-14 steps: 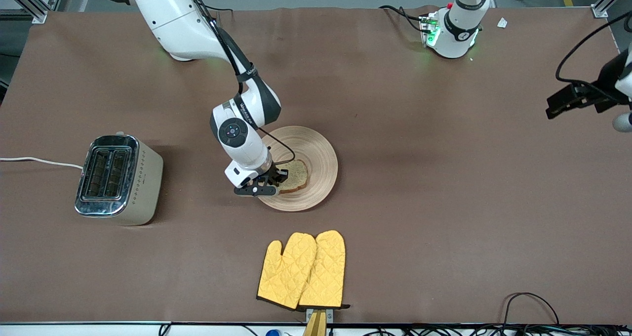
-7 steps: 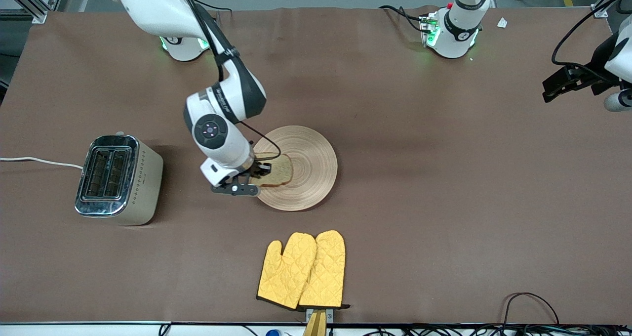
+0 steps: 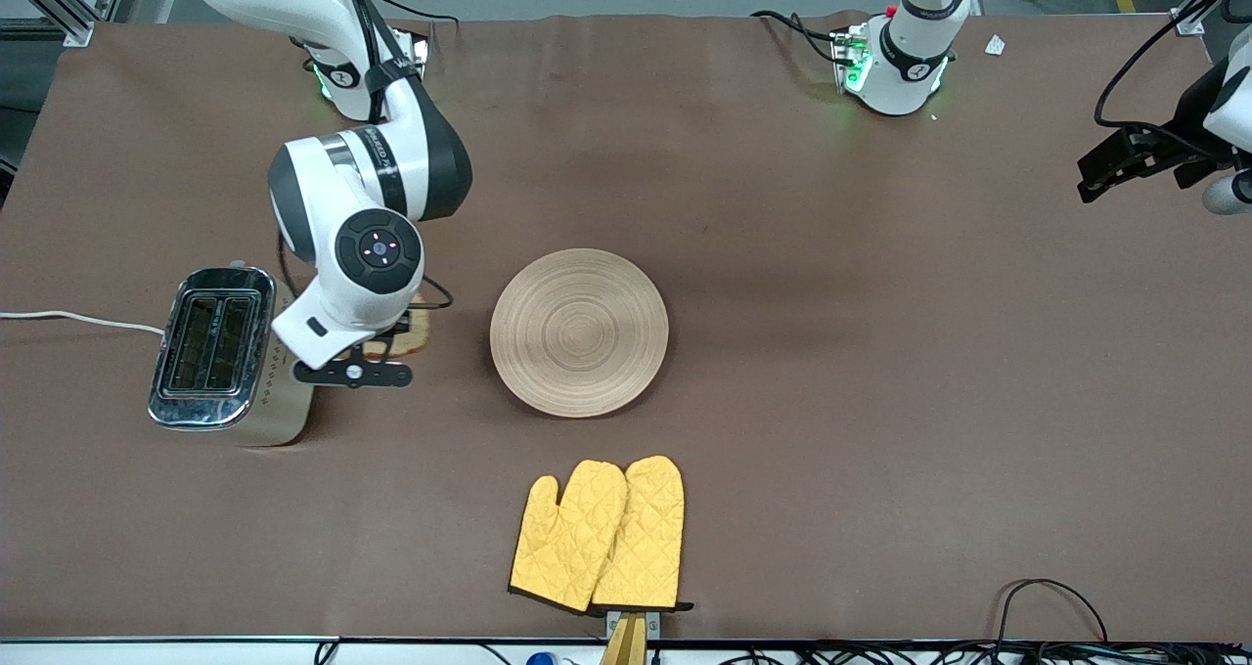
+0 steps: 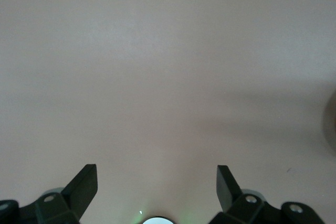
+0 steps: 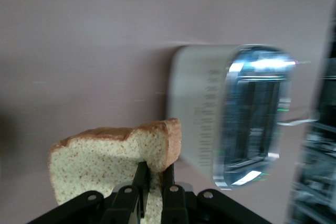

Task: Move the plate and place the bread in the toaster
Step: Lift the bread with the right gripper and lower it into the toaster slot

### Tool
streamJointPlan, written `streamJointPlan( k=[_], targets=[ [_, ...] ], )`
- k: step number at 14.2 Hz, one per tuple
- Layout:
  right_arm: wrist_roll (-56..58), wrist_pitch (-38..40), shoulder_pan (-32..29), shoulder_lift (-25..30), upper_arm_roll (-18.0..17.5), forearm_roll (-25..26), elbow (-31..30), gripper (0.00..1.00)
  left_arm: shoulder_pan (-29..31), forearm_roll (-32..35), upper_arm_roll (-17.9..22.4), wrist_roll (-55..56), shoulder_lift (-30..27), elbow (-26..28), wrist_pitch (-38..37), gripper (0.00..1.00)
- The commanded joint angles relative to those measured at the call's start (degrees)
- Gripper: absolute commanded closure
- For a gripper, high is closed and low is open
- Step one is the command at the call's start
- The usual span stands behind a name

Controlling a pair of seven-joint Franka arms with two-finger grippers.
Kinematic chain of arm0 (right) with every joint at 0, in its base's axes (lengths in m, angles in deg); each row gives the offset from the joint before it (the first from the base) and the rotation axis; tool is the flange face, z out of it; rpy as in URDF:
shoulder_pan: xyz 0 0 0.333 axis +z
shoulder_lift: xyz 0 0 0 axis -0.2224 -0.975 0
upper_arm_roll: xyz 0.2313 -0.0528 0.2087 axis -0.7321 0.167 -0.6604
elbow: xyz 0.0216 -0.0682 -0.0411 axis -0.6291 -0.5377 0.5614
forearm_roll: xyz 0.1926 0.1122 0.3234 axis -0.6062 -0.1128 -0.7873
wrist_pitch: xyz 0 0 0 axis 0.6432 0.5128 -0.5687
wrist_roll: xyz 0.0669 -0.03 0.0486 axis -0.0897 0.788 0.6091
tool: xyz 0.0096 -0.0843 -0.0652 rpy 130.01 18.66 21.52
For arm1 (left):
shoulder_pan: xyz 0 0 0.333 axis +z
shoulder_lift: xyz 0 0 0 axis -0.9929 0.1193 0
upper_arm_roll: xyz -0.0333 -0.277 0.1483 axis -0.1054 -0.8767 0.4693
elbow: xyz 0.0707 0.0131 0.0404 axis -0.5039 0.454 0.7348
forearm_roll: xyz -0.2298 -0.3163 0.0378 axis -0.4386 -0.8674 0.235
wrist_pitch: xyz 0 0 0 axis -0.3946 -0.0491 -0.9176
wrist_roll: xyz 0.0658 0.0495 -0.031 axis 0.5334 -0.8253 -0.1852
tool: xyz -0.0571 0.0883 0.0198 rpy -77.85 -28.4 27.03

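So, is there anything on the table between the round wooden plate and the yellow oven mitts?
No. In the front view, only bare brown tablecloth lies between the round wooden plate and the yellow quilted oven mitts.

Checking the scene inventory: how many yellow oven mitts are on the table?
2, side by side and overlapping: one oven mitt toward the right arm's end, the other mitt beside it, both nearer the front camera than the plate.

The table (image 3: 880, 352) is covered in plain brown cloth. The toaster (image 3: 235, 357) stands near the edge at the right arm's end. The plate (image 3: 579, 332) lies around the middle. A pair of yellow oven mitts (image 3: 599, 533) lies at the edge nearest the front camera.
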Motion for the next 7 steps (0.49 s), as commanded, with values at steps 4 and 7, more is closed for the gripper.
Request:
streamJointPlan(
  k=[4,7],
  targets=[
    [4.7,4.7,-1.9,0.1,0.6,19.5,-1.1,1.00,-0.2,-0.6,0.5,-1.2,-0.6,1.7,1.0,0.00],
    [4.5,4.6,-3.8,-0.1,0.6,26.7,-3.1,1.00,-0.1,-0.4,0.5,-1.2,0.0,1.2,1.2,0.00]
  ],
)
